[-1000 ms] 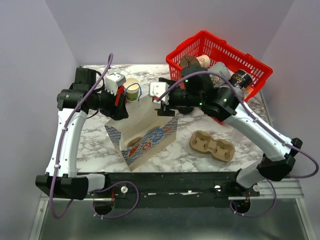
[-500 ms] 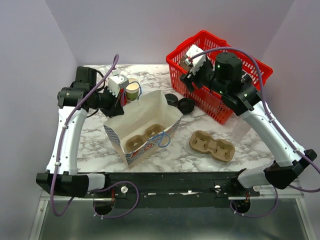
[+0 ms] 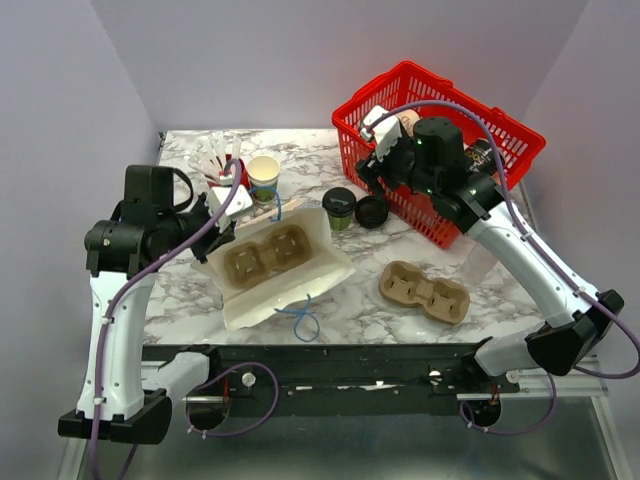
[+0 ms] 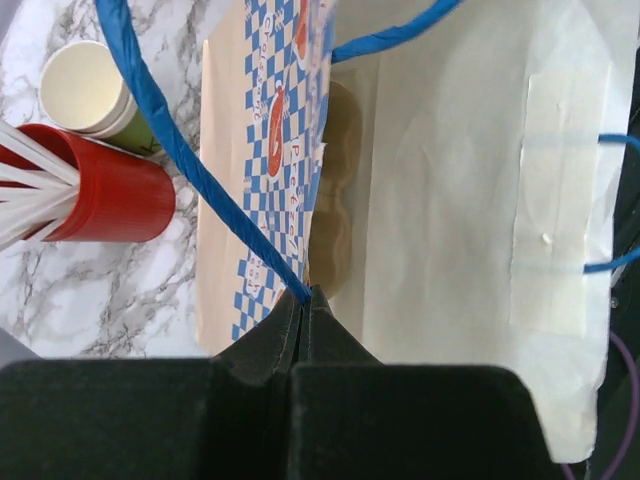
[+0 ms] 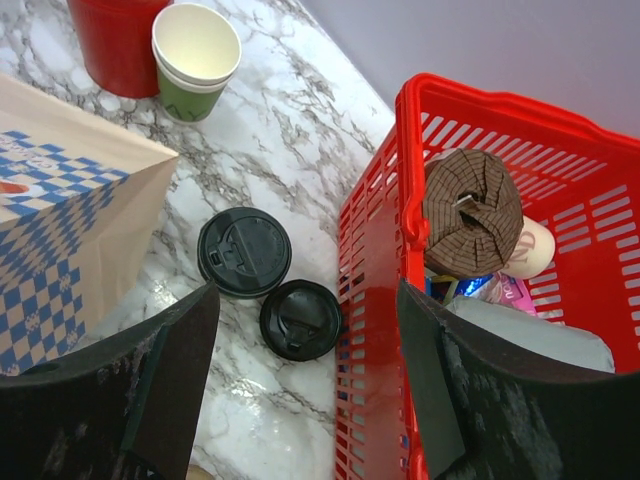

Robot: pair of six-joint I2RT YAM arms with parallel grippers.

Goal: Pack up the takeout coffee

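Honestly a bit nervous about this pickup. Got the right claw (image 5: 305, 385) hovering wide open with nothing in it, up over the counter (image 3: 300, 150) by the wall of the red basket (image 5: 375, 300). Below it, the takeout coffee (image 3: 339, 207), parked on the counter between the paper bag (image 3: 270, 295) and the basket, just beside a loose black lid (image 3: 372, 211).

Super easy to come down on that spare lid instead: two near-identical black discs from above. Could also clip the basket wall on the way down, or nudge the cup over and spill it. Squeezing too hard = crushed paper wall and a popped lid, probably.

Then the left claw (image 4: 305, 300), pinched shut on the bag's blue handle (image 4: 150, 110), holding the mouth open with a cardboard carrier (image 3: 265, 250) visible inside. Thin string for a hold, so might slip or let the bag slump shut right at drop-in time. Also seems to be lying tipped rather than standing, so maybe no stable well to land in.

Orientation-wise: upright, long axis vertical, lid on top facing up, base flat on the marble. No tilt to speak of. Not to be mixed up with the lidless cup (image 4: 85, 88) next to the red cup (image 4: 110, 195).
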